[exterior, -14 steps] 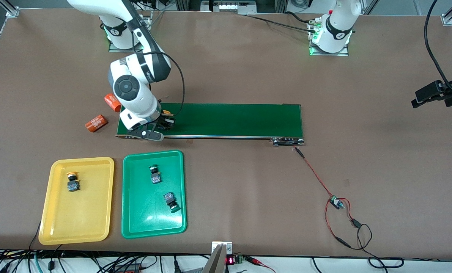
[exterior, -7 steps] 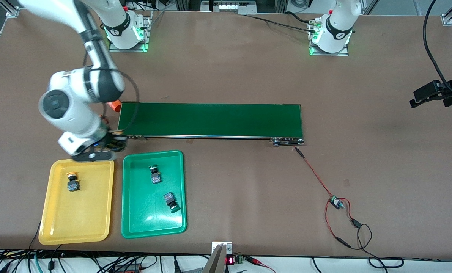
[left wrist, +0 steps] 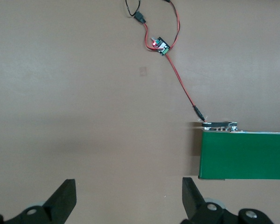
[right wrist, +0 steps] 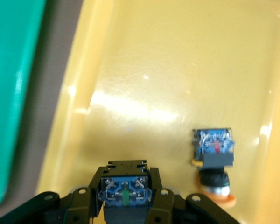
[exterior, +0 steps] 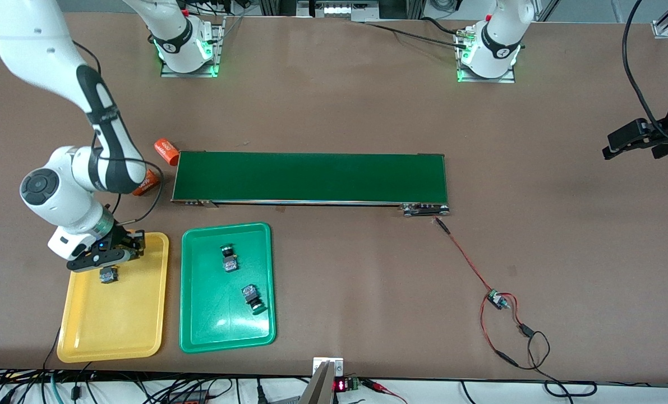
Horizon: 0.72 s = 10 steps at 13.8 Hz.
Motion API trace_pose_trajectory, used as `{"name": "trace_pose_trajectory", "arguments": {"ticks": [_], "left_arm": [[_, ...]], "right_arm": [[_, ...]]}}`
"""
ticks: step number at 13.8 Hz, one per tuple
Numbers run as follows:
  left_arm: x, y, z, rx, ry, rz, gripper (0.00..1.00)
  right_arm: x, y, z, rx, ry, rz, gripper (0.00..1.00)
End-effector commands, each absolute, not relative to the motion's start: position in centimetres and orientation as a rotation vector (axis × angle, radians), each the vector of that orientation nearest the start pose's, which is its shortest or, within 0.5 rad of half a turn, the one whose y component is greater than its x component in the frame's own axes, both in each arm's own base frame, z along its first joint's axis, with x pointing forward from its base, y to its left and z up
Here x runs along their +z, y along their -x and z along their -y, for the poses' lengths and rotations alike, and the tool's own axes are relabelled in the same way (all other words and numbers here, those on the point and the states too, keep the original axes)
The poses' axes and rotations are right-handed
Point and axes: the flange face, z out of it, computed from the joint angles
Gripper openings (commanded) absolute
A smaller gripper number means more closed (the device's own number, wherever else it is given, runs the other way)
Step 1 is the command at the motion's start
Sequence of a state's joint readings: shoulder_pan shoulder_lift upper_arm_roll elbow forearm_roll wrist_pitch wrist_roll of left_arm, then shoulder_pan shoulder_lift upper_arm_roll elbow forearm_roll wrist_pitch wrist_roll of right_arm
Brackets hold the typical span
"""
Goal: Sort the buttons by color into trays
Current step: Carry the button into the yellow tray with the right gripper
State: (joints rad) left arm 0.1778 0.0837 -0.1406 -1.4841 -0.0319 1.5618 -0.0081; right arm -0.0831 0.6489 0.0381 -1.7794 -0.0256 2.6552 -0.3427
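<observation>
A: What has changed?

B: The right pincer (exterior: 121, 247), pinching a black-and-blue push-button switch (right wrist: 123, 191), has swung from the long dark-green conveyor belt (exterior: 311, 177) to over the shallow yellow plastic tray (exterior: 115, 320), at the belt's 8 o'clock.

A: Meaning?

B: Probably the last release. One yellow-capped button (right wrist: 213, 161) already lies there; two sit in the green tray (exterior: 199, 314). The left pincer (left wrist: 129, 198) waits, spread, over the tabletop (exterior: 367, 112).

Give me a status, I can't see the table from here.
Right hand shut on a button, over the yellow tray. One yellow-capped button already lies there. Left hand open, waiting. Nothing in the way.
</observation>
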Motion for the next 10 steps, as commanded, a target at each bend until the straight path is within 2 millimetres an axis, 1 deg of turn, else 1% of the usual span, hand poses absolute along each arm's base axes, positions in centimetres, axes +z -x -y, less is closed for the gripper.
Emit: {"name": "trace_pose_trajectory", "arguments": {"ticks": [1, 2, 3, 4, 5, 6, 8, 10], "left_arm": [[62.2, -57.4, -2.0, -0.015, 3.19, 0.057, 1.0], [62.2, -57.3, -2.0, -0.01, 3.19, 0.059, 1.0], [62.2, -57.3, -2.1, -0.01, 3.189, 0.061, 1.0], [62.2, -57.3, -2.1, -0.012, 3.189, 0.061, 1.0], [62.2, -57.3, -2.2, -0.015, 3.189, 0.064, 1.0], [62.1, -57.3, -2.3, -0.008, 3.189, 0.066, 1.0], [61.9, -57.3, -2.9, -0.006, 3.189, 0.084, 1.0], [61.7, -57.4, -3.3, 0.002, 3.189, 0.094, 1.0]], "right_arm": [[20.8, -69.0, 3.8, -0.406, 3.069, 0.548, 0.01], [20.8, -69.0, 3.8, -0.405, 3.069, 0.548, 0.03], [20.8, -69.1, 3.8, -0.408, 3.07, 0.545, 0.14], [20.8, -69.1, 3.7, -0.408, 3.068, 0.545, 0.54], [20.9, -69.1, 3.9, -0.413, 3.068, 0.541, 1.0], [20.9, -69.0, 3.8, -0.413, 3.068, 0.542, 1.0], [21.2, -68.9, 2.8, -0.41, 3.062, 0.539, 1.0], [22.2, -68.7, 2.6, -0.407, 3.064, 0.515, 1.0]]}}
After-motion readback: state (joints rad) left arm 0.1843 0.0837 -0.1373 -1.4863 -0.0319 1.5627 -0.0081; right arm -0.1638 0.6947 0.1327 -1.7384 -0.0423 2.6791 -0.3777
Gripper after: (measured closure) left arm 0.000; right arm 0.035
